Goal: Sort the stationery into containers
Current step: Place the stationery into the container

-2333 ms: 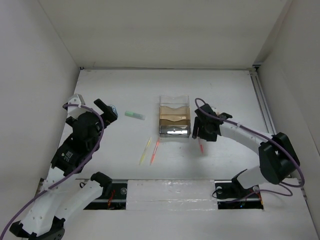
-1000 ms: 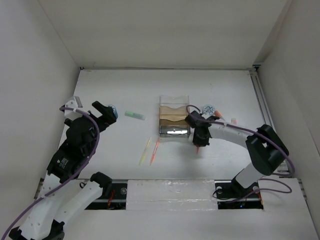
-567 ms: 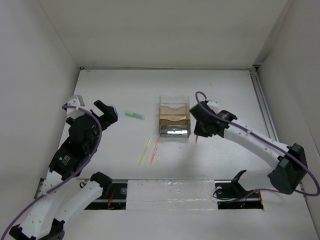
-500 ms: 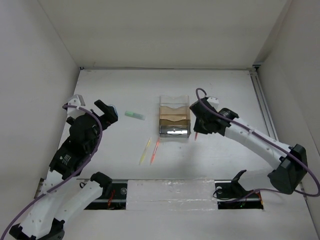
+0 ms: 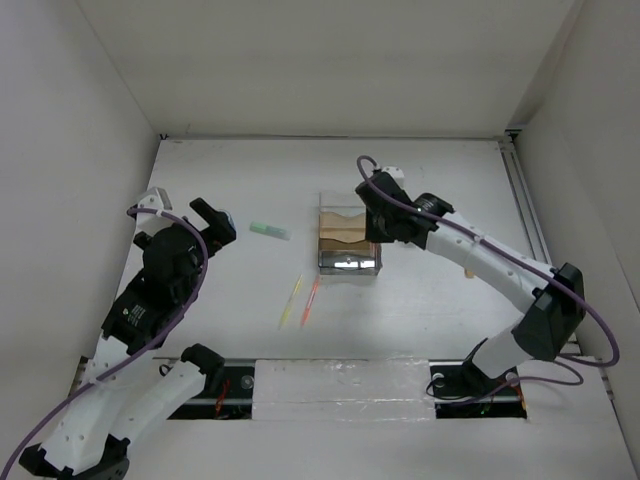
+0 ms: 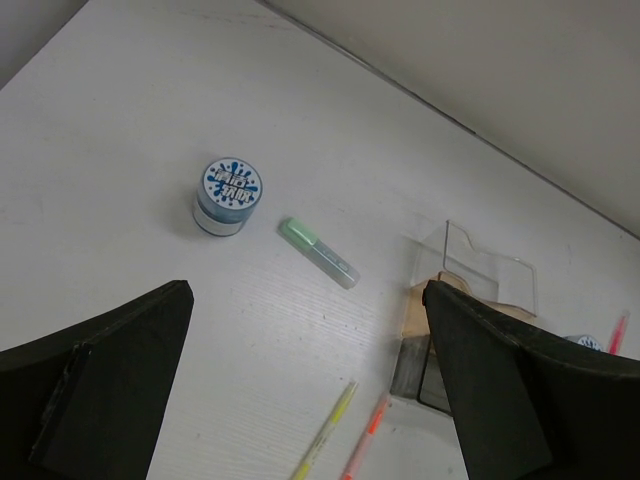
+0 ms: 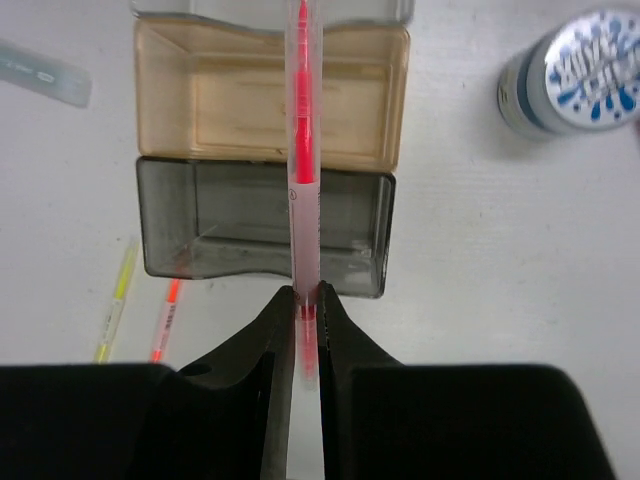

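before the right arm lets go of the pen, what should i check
1. red pen clamped in right jaws: ok
2. pen over organizer: ok
3. pen aimed at one compartment: cannot tell; it crosses the tan and grey ones
4. those compartments empty: ok
5. roll apart from organizer: ok
6. left jaws open, off to the left: ok

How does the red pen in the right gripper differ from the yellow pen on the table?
The red pen is clamped in the right gripper, close to the organizer; the yellow pen lies loose on the table, left of it. One is red, the other yellow. Both are thin pens, neither yet in a compartment.
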